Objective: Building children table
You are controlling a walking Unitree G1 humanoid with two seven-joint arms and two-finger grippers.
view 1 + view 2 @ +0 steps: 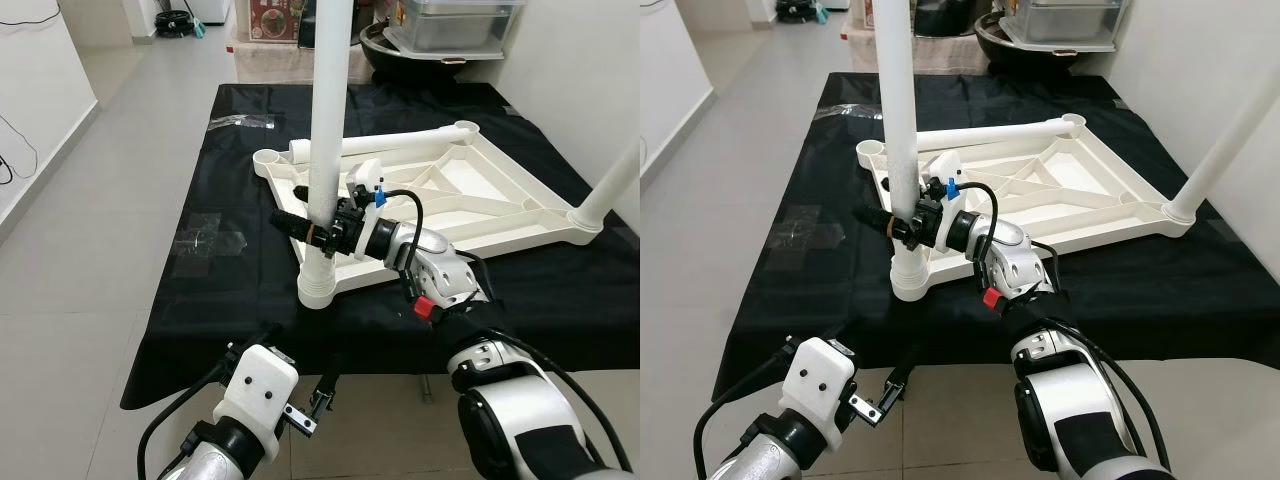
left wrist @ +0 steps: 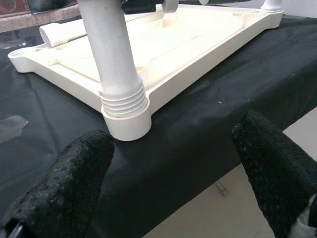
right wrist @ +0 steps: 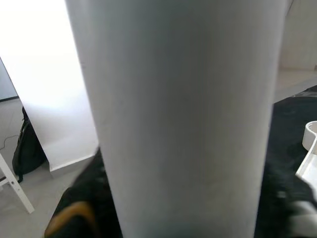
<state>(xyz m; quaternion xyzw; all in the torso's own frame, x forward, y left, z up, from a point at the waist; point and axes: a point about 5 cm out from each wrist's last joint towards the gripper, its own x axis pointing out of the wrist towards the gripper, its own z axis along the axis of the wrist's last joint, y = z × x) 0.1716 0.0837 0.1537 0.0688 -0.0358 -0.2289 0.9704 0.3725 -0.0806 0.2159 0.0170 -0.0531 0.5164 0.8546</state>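
Floor tile (image 1: 90,380) in the nearest ground, pale grey, with the left gripper (image 1: 318,398) hovering low just off the near edge of the black cloth (image 1: 230,300); its two black fingers (image 2: 74,183) stand spread wide with nothing between them, pointing at the near corner of the overturned tabletop. Tabletop (image 1: 470,195), white plastic, lies underside up on the cloth, ribs showing. At its near corner a white leg (image 1: 325,150) stands upright in the ribbed corner socket (image 1: 318,285). Right gripper (image 1: 310,228) reaches in from the right and is clamped around this leg a little above the socket, fingers closed on the tube. A second leg (image 1: 612,185) rises, tilted, from the right corner. A third leg (image 1: 385,145) lies flat along the far edge of the tabletop. Clear plastic wrap (image 1: 210,240) lies on the cloth's left side. Beyond the cloth's far edge, a dark bowl (image 1: 400,50) and a clear storage box (image 1: 455,25).
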